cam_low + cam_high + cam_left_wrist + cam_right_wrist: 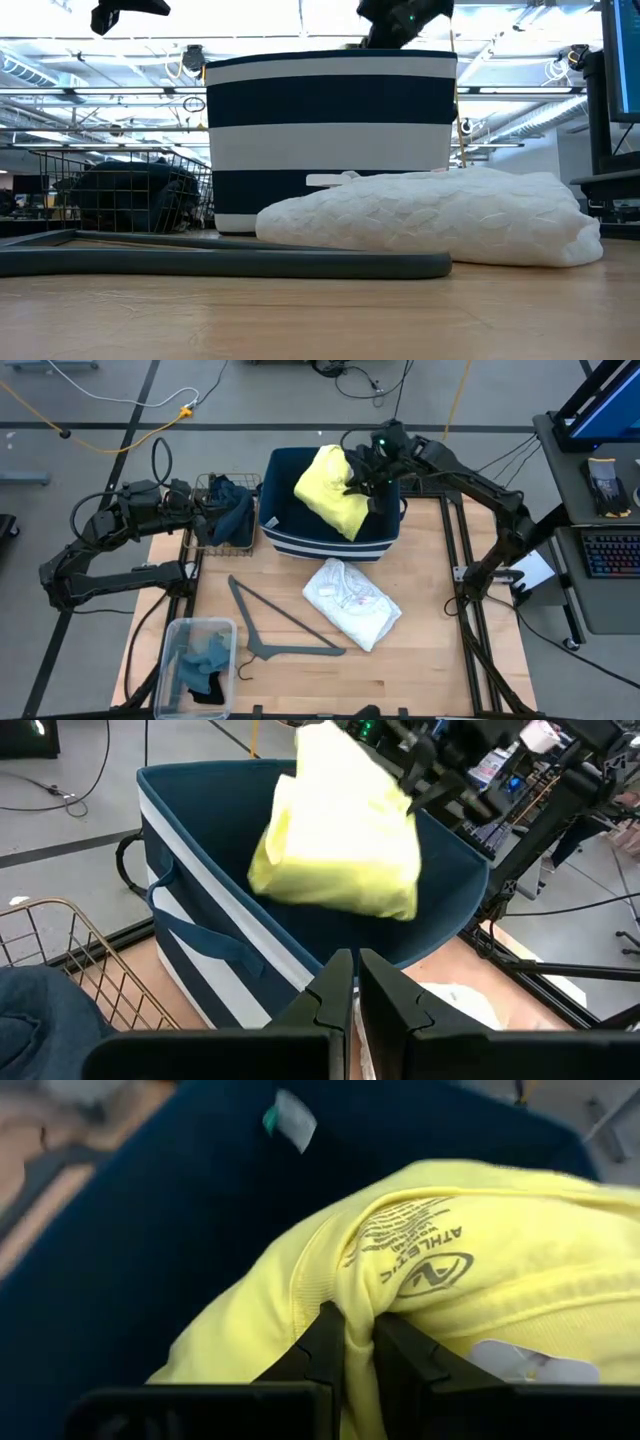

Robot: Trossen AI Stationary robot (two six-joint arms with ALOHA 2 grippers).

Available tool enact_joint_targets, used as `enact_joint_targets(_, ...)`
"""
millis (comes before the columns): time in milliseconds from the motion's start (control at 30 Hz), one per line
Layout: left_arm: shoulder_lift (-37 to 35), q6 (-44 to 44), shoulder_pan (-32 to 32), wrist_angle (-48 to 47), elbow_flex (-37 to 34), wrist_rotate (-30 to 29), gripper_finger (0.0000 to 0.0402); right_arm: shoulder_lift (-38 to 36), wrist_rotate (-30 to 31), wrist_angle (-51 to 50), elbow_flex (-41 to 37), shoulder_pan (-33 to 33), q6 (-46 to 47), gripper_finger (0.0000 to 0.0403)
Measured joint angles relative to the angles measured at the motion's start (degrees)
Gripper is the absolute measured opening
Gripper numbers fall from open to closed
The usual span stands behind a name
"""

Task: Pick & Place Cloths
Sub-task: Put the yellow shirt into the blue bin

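Grey hanger (225, 262) nearest; R gripper (357, 1342) pinching yellow cloth (332, 490) over striped bin (330, 541); L gripper (355, 988) closed, empty.

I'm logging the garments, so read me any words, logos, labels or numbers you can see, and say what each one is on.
"ATHLETIC", seen upside down, printed above an oval logo on the yellow cloth pinched by the right gripper.
More lines of print above it on that cloth: too small to read.
White tag inside the bin: no legible text.
White cloth, hanger: no text visible.
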Motion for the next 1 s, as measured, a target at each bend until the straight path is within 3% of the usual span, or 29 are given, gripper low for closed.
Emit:
enact_joint_targets(267, 0.07, -0.02, 0.0, 0.02, 0.0, -0.03, 0.0021, 4.93, 0.07, -2.96, 0.0, 0.0, -12.51, 0.0026)
enact_joint_targets(567, 0.07, -0.2, 0.0, 0.02, 0.0, -0.06, 0.0021, 10.0, 0.43, -5.89, 0.0, -0.07, -20.36, 0.0026)
enact_joint_targets(1000, 0.07, -0.2, 0.0, 0.02, 0.0, -0.08, 0.0021, 13.7, 5.5, -6.41, -0.02, -0.09, -22.5, 0.0043)
